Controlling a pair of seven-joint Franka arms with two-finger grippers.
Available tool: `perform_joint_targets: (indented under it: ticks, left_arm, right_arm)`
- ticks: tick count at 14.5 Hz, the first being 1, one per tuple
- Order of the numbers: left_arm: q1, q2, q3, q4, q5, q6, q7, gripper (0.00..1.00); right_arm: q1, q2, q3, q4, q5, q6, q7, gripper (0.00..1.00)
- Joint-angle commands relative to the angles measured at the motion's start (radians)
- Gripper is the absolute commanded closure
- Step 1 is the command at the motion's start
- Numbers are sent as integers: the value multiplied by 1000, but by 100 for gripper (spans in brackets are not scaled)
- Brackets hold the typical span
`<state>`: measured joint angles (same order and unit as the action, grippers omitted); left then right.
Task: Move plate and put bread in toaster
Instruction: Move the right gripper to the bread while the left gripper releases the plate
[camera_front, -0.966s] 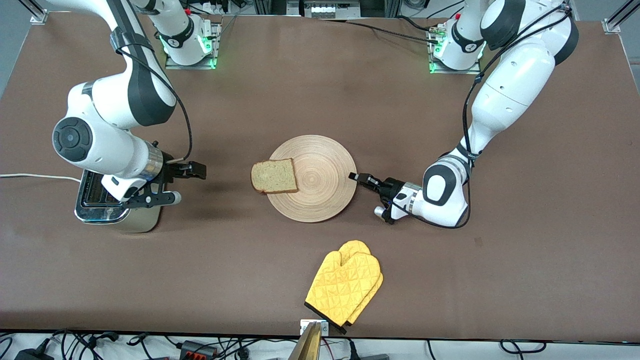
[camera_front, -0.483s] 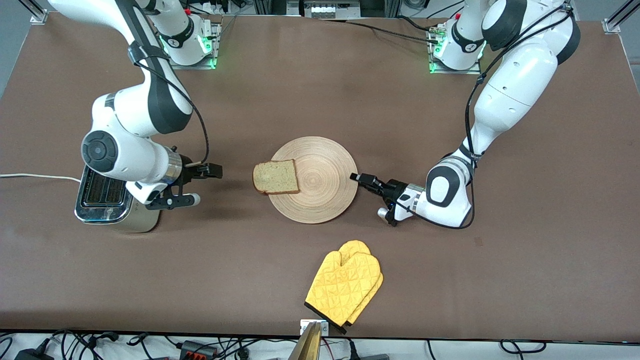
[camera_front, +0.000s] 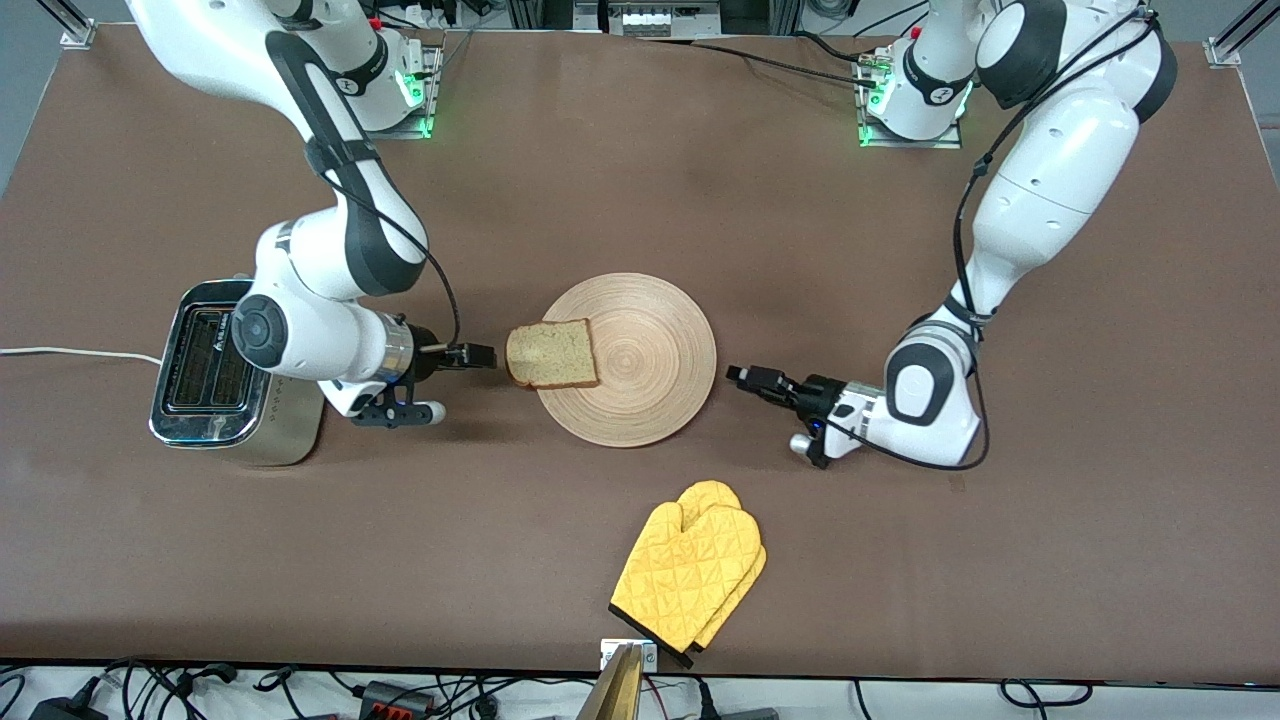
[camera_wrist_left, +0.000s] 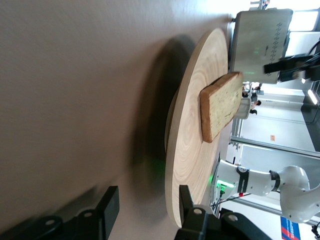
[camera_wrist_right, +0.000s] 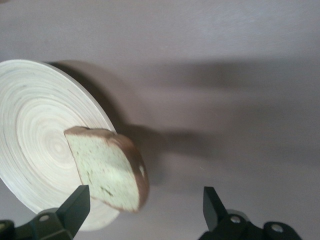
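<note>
The right gripper (camera_front: 462, 380) has its jaws spread wide and empty, well above the table at nine o'clock of the bread (camera_front: 551, 354), just short of the crust. In the right wrist view the slice lies ahead of the left fingertip, with bare table between the fingertips.

The left gripper (camera_front: 742, 376) sits at three o'clock of the plate (camera_front: 650, 400), apart from the rim, jaws partly open and holding nothing. In the left wrist view its two fingers (camera_wrist_left: 109, 207) straddle the plate's edge line without touching it.

The bread lies flat on the plate's nine o'clock edge, overhanging the rim toward the right arm's end of the table. The toaster (camera_front: 215, 375) stands at nine o'clock of the plate, well apart, partly covered by the right arm, its white cord (camera_front: 75, 352) trailing off the table's edge. A yellow oven mitt (camera_front: 690, 575) lies at six o'clock of the plate, nearer the front camera, clear of both arms.

Only the left wrist view shows the toaster's dotted side past the bread; only the front view shows the toaster's slots.

A second ago the left gripper was shut against the plate's rim; it has since opened and drawn back. The right gripper, then beside the toaster, has moved close to the bread. Plate and bread have barely shifted.
</note>
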<state>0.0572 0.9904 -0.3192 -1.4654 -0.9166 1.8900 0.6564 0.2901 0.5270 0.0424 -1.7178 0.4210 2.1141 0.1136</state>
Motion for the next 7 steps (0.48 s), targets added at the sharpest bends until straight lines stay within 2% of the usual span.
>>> perform_joint_targets:
  ticks: [1,2,3,7]
  left_arm:
    - [58,-22,5,51,41,-93,8,45]
    - [81,-26,6,71,48,-120,6,45]
    - [107,-24,6,85,67,-147,6,45]
    - [187,-35,6,178,227,-256,-1,45]
  right_arm:
    - [18,48,-3,-2,95,50,1,0]
    - [14,65,-3,-2,169,49,-8,0]
    - [21,74,-3,-2,195,50,-18,0]
    - [34,96,-4,-2,202,61,-20,0]
